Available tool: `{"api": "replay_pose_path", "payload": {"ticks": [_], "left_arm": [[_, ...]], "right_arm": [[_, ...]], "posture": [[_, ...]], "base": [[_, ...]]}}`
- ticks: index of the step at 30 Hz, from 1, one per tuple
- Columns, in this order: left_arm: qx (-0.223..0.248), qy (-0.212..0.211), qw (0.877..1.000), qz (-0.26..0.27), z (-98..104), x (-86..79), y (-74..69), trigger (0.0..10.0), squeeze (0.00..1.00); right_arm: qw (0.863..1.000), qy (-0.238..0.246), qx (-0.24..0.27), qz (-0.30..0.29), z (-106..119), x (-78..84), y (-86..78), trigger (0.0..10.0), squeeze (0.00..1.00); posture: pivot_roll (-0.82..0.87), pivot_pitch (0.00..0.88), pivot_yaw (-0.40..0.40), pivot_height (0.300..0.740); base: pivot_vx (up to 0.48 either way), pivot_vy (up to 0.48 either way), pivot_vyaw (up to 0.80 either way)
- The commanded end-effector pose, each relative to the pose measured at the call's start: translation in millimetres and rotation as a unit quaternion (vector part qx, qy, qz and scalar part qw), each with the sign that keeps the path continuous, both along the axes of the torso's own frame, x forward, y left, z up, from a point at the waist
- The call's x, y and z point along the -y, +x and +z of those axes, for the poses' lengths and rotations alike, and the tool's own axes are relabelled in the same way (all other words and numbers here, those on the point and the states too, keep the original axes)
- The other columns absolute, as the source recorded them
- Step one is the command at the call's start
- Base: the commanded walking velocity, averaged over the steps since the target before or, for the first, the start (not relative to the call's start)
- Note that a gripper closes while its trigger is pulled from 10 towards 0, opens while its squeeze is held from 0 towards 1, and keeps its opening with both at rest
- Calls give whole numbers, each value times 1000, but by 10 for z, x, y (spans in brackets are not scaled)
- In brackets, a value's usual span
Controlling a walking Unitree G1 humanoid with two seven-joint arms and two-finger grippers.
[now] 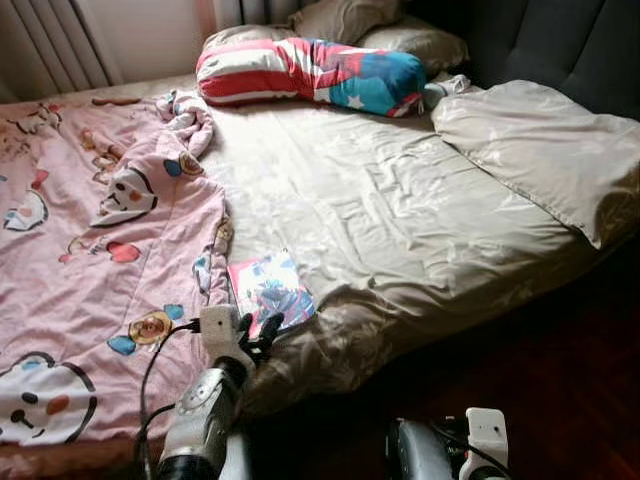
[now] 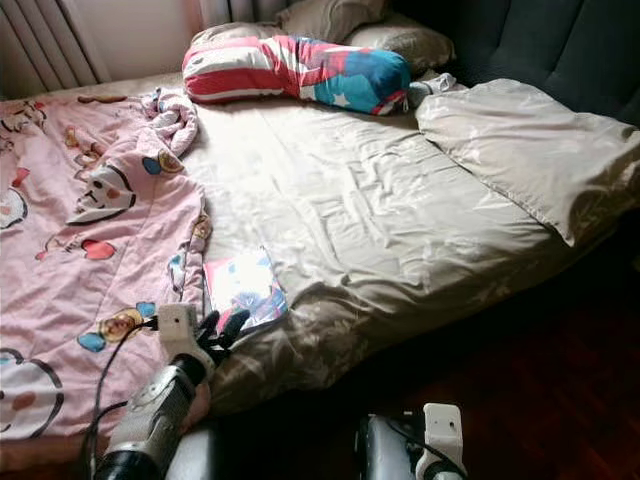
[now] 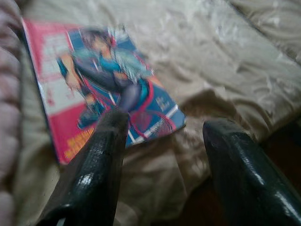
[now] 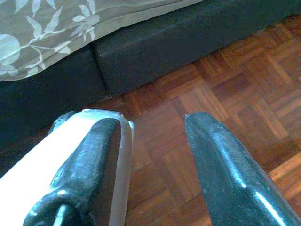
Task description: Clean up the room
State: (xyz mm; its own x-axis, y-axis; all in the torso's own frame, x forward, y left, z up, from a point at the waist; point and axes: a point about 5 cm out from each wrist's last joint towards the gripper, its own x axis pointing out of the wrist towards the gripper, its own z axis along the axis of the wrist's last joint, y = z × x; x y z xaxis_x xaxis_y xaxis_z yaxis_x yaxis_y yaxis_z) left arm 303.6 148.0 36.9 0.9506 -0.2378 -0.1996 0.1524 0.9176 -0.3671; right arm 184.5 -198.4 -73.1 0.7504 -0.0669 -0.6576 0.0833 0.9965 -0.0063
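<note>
A colourful comic magazine (image 1: 270,289) lies flat on the beige sheet near the bed's front edge, beside the pink quilt. My left gripper (image 1: 256,333) hovers at its near corner, open, nothing between the fingers (image 3: 101,160); the magazine (image 3: 101,89) lies just ahead of them. My right gripper (image 4: 153,127) hangs low over the wooden floor by the bed base, open and empty, its arm (image 1: 440,450) at the bottom of the head view.
A pink cartoon quilt (image 1: 90,260) covers the bed's left side. A striped red, white and blue bolster (image 1: 310,72) and beige pillows (image 1: 540,150) lie at the head. Dark parquet floor (image 1: 560,370) runs along the right.
</note>
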Motion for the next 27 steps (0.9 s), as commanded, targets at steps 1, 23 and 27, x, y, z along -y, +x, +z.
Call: {"api": "replay_pose_path", "payload": {"ticks": [1,23,27], "left_arm": [[-26,-36,999,23,-35,3,73,10000,0],[-17,-143,972,184,184,-182,386,10000,0],[27,-178,966,186,354,-177,481,10000,0]], "right_arm": [[996,5,-88,-11,-214,9,-424,10000,0],[997,2,-76,-24,-236,121,-652,10000,0],[997,3,-74,-26,-229,136,-639,10000,0]], "posture": [[-59,194,-4,573],[-181,341,-32,573],[-175,336,-35,573]], "base": [[0,0,0],[0,0,0],[0,0,0]]}}
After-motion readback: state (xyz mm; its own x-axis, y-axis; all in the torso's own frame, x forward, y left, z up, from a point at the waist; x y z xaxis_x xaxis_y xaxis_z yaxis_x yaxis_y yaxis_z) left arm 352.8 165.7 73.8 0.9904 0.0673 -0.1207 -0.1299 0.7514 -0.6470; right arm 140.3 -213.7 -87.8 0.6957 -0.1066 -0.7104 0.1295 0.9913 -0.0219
